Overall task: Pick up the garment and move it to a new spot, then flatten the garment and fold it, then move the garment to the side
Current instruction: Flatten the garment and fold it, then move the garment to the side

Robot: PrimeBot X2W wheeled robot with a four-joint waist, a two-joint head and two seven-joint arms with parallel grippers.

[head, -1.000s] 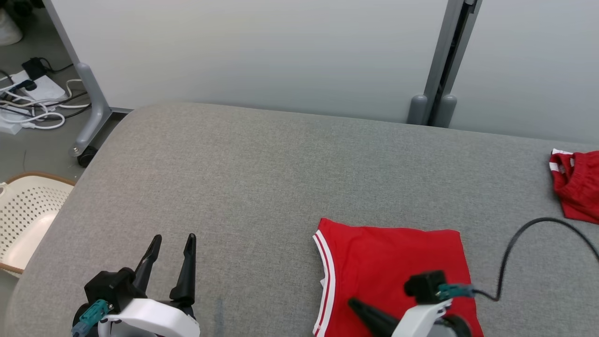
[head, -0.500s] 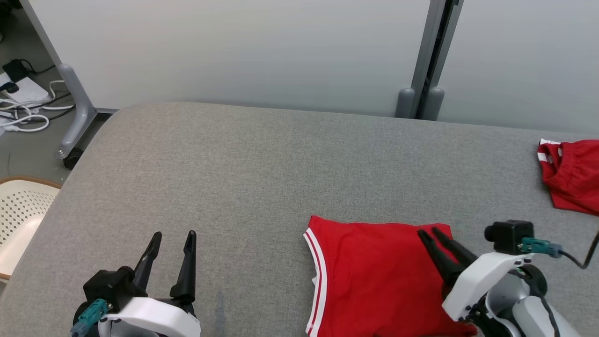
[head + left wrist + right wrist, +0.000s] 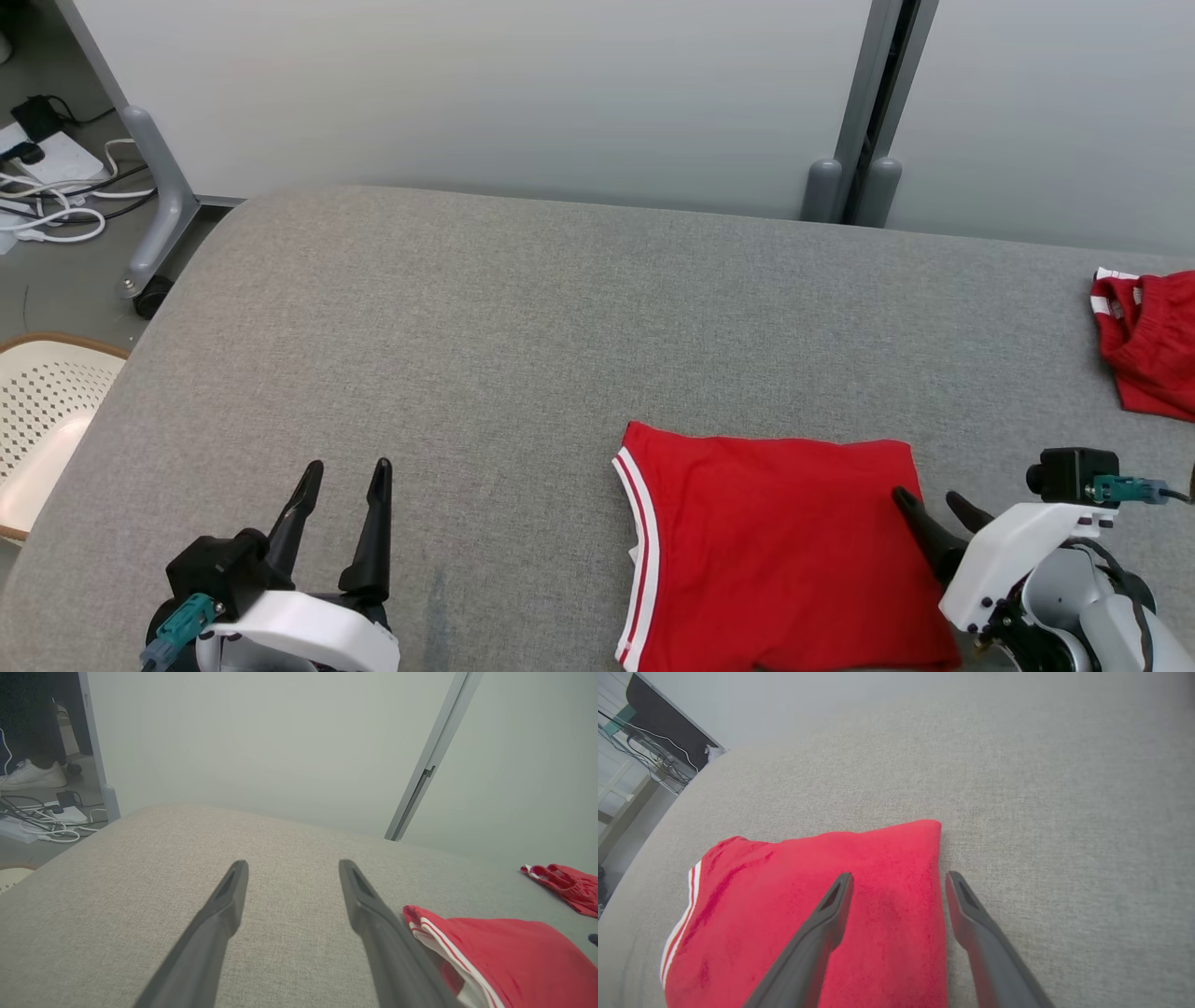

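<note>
A folded red knit garment with white-striped trim (image 3: 775, 551) lies flat at the near right of the grey fabric-covered counter (image 3: 523, 327), striped edge to the left, plain folded edge to the right. The right gripper (image 3: 927, 497) hangs at that plain edge, its long dark fingers (image 3: 831, 914) spread wide and holding nothing. In the right wrist view one finger is over the cloth and the other over bare counter; whether either touches cannot be told. The left gripper (image 3: 347, 464) rests well apart at the near left, fingers equally wide and empty. The cloth looks light, soft and limp, likely to sag and lose its fold if lifted by one layer. A pinch through all layers at the plain right edge or its far corner seems the surest hold for moving it aside. A second, crumpled red garment (image 3: 1153, 345) sits at the counter's far right, and a white perforated basket (image 3: 47, 420) stands beside the counter at left.
</note>
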